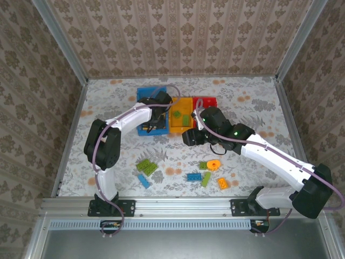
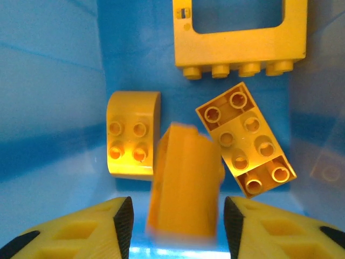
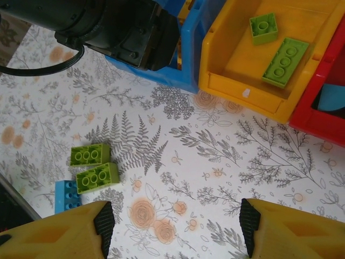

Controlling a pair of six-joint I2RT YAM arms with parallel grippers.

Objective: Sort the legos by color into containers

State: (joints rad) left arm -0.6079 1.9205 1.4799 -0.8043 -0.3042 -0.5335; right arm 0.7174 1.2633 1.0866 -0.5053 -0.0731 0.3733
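Observation:
My left gripper [image 2: 175, 226] hangs open inside the blue container [image 2: 48, 108]. A blurred orange-yellow brick [image 2: 186, 183] sits loose between its fingers, with a gap on each side. Below it lie an orange-yellow square frame [image 2: 240, 38], a rounded brick [image 2: 132, 135] and a long brick [image 2: 245, 140]. My right gripper [image 3: 175, 232] is open over bare table, with nothing between its fingers. Two lime green bricks [image 3: 90, 155] and a blue brick [image 3: 67, 195] lie to its left. The orange-yellow container [image 3: 242, 91] holds two green bricks [image 3: 284, 62]. The red container [image 3: 318, 116] stands beside it.
The three containers [image 1: 183, 114] stand in a row at the table's middle back. Loose legos lie near the front: green [image 1: 146, 167], blue [image 1: 194, 176], an orange round one [image 1: 213, 165]. The left arm's dark wrist [image 3: 108, 27] sits close by my right gripper.

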